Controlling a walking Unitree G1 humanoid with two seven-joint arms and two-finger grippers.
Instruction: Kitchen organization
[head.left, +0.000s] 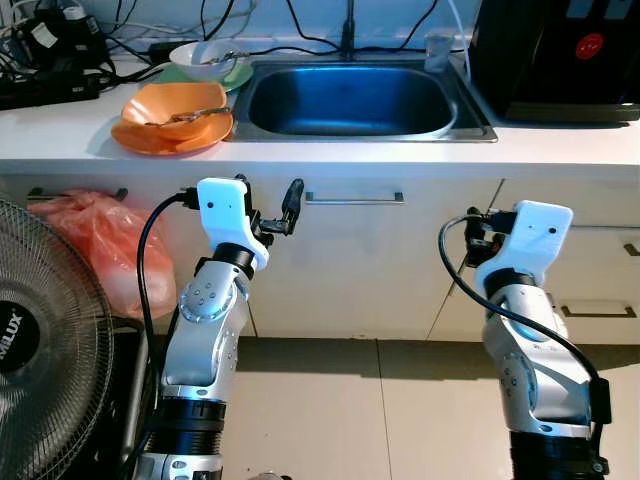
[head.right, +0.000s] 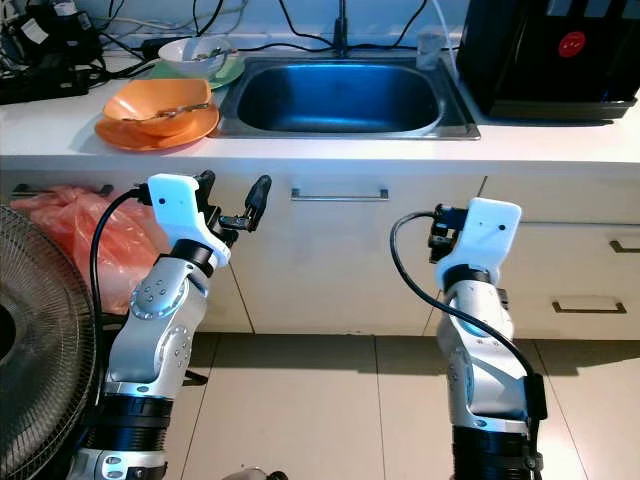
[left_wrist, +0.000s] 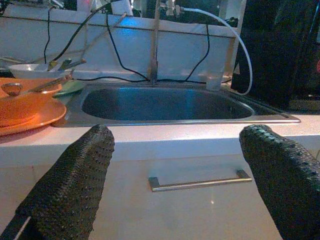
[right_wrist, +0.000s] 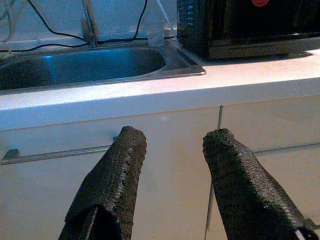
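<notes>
— Stood facing the sink cabinet, both arms raised in front of the counter edge. Left gripper (head.left: 272, 215) spread wide, holding nothing; right gripper (right_wrist: 172, 165) parted too, though less, also holding nothing.

— And the dishes?

— Up on the white countertop (head.left: 560, 150), left of the steel sink (head.left: 350, 100). Orange bowl (head.left: 172, 106) nested on an orange plate (head.left: 170, 138), with a utensil (head.left: 190, 116) lying across the bowl. Behind them, a white bowl (head.left: 203, 57) on a green plate (head.left: 236, 74).

— Which arm nearer?

— Left, plainly. Orange stack ahead and slightly to the robot's left of the left gripper, at about fingertip height (seen from the left wrist, off to one side of the fingers (left_wrist: 75, 180), at the counter's near edge). Right gripper in front of the sink's right end, well apart from any dish.

— Long axis?

— Utensil laid roughly left to right across the bowl, handle toward the sink. Probably called for moving the left gripper over the counter lip first, then closing on the bowl's near rim.

— Anything below?

— Drawer handle (head.left: 355, 197) just right of the left gripper, not touched.
</notes>
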